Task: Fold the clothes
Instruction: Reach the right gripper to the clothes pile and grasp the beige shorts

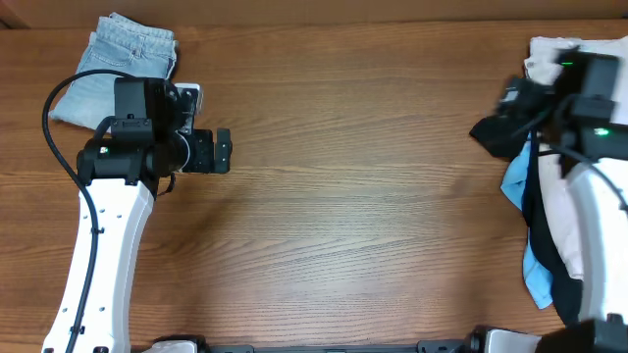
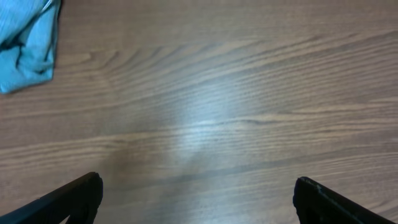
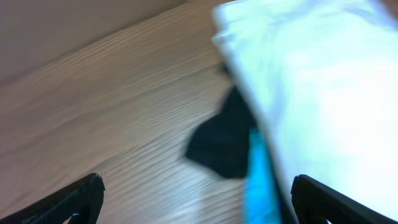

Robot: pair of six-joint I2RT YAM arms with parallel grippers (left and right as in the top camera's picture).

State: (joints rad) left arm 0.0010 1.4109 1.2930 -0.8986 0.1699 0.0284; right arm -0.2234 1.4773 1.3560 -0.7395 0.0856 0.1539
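Note:
A pile of clothes lies at the table's right edge: a pale beige garment (image 1: 562, 211), a black one (image 1: 496, 132) and a light-blue one (image 1: 517, 179). My right gripper (image 1: 515, 95) hovers over the pile's far left side, open and empty. In the right wrist view its fingers (image 3: 196, 199) straddle the black cloth (image 3: 217, 146) and the light-blue cloth (image 3: 258, 186), with the pale cloth (image 3: 311, 68) on the right. My left gripper (image 1: 222, 150) is open and empty over bare wood, as the left wrist view (image 2: 196, 199) shows.
A folded light-blue denim piece (image 1: 123, 59) lies at the back left, just behind the left arm. A light-blue cloth (image 2: 28, 50) shows in the top left corner of the left wrist view. The wooden table (image 1: 373, 196) spans between the arms.

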